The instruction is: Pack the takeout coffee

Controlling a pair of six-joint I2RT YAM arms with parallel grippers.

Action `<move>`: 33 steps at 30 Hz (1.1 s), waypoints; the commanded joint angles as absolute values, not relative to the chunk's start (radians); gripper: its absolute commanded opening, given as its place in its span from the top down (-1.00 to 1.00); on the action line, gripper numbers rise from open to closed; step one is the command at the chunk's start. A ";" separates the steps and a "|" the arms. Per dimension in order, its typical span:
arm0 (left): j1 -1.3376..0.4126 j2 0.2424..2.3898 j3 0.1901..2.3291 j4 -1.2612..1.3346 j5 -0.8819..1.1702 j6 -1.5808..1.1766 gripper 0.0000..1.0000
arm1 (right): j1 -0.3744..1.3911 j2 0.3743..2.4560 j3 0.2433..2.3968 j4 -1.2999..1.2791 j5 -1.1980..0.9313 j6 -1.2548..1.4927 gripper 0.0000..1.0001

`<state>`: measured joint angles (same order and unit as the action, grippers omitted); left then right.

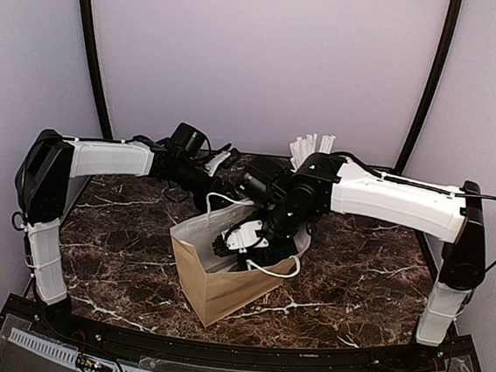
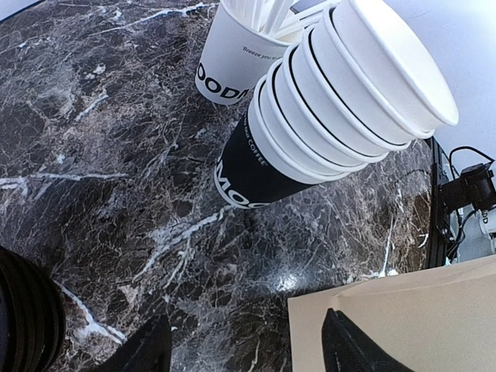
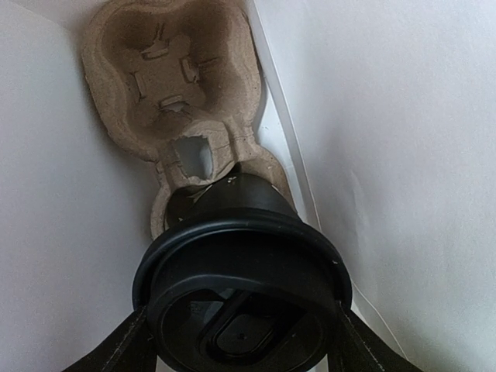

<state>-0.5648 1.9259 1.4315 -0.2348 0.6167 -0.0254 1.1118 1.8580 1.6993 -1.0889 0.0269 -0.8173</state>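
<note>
The takeout coffee, a black cup with a black lid, hangs inside the brown paper bag. My right gripper is shut on it, one finger on each side of the lid. The cup's base sits at the near cell of a pulp cup carrier on the bag's floor. I cannot tell whether it is seated. In the top view my right gripper reaches down into the bag's mouth. My left gripper is open behind the bag, with one fingertip over the bag's brown paper.
A tall pile of lidless black cups and a white cup of straws stand on the marble table ahead of my left gripper. The straws show behind my right arm. The bag's white inner walls close in on both sides.
</note>
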 commanded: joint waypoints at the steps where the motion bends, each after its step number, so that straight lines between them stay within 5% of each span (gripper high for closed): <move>1: -0.560 1.858 1.417 -0.254 0.624 -0.006 -0.39 | 1.114 1.892 1.632 -1.124 0.017 -0.808 1.00; 22: -0.560 1.828 1.403 -0.279 0.640 -0.006 -0.39 | 1.119 1.977 1.748 -1.412 -0.117 -0.820 1.00; 33: -0.560 1.821 1.388 -0.275 0.640 -0.006 -0.39 | 1.107 1.996 1.661 -1.277 -0.083 -0.810 1.00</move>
